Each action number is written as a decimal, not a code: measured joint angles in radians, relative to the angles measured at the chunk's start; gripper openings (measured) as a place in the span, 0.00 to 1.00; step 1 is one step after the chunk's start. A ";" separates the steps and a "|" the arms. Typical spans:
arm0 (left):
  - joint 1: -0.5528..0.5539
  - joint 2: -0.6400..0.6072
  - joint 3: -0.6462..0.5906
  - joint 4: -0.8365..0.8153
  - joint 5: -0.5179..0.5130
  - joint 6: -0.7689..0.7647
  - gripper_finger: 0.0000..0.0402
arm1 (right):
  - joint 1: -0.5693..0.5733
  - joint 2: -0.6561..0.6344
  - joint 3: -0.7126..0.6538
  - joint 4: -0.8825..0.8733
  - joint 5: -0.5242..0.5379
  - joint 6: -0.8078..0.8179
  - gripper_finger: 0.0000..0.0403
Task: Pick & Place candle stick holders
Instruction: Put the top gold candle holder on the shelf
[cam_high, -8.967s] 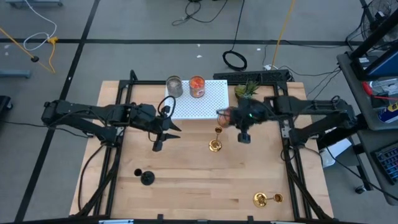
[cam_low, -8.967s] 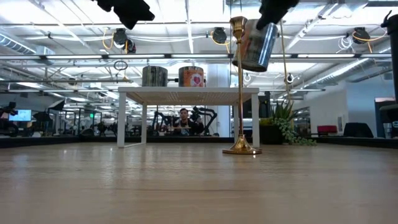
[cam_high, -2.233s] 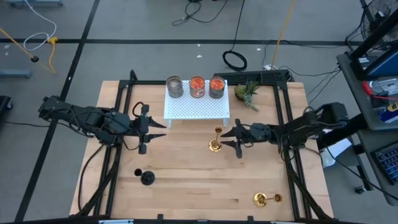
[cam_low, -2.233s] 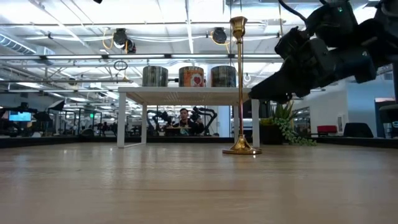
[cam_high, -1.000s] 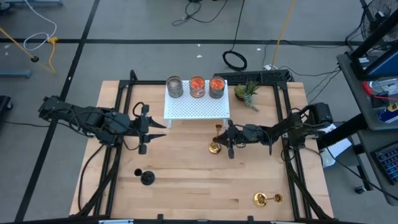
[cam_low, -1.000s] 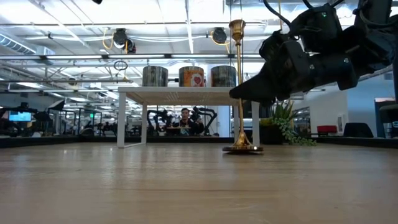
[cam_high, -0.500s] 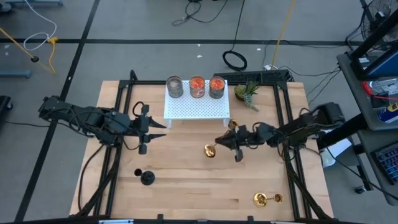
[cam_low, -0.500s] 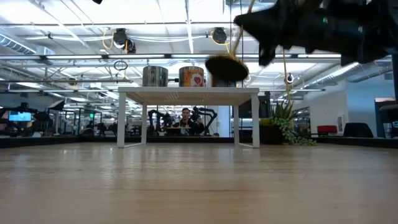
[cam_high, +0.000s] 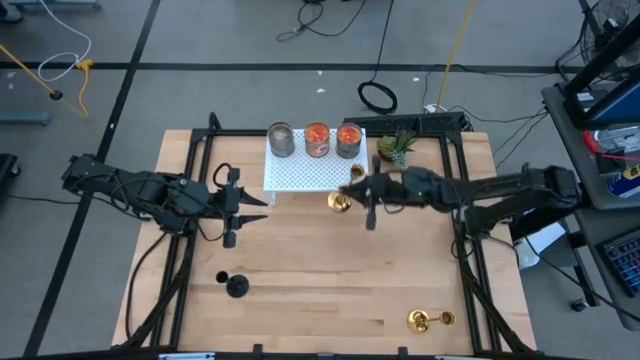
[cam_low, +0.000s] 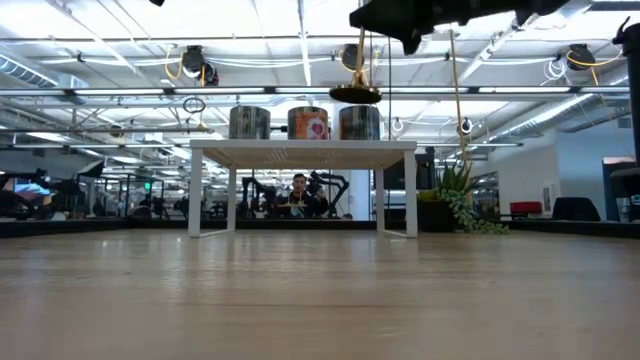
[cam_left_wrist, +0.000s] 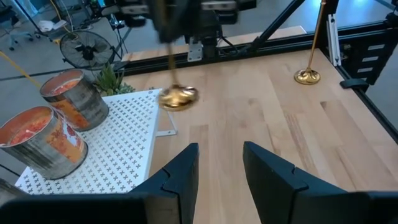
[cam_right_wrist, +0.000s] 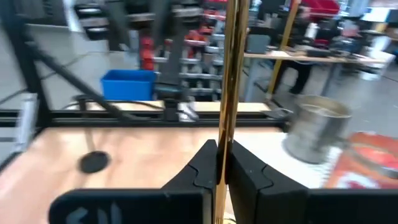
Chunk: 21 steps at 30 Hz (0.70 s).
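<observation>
A second gold candle stick holder (cam_high: 418, 320) lies at the worktop's (cam_high: 300, 290) near right. The left pincer (cam_high: 232, 204) hangs at left with fingers apart. Farther back, a gold candle stick holder (cam_high: 339, 202) is held aloft by its stem, clamped in the right pincer (cam_high: 366, 192), at the white stand's (cam_high: 310, 172) front edge, near its right corner.

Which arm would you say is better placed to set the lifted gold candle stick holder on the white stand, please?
The right. Its gripper is already shut on the gold holder, hanging by the white stand. The left gripper is open, empty and farther off.
</observation>
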 joint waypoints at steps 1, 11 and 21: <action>0.000 0.000 0.000 0.000 0.000 0.000 0.33 | -0.021 0.000 0.009 -0.013 0.000 0.000 0.03; 0.000 0.000 0.000 -0.001 0.000 0.000 0.33 | -0.208 0.010 0.012 -0.052 0.002 0.069 0.03; 0.000 0.000 0.000 -0.006 0.000 0.001 0.33 | -0.241 0.018 -0.024 -0.087 0.004 0.103 0.03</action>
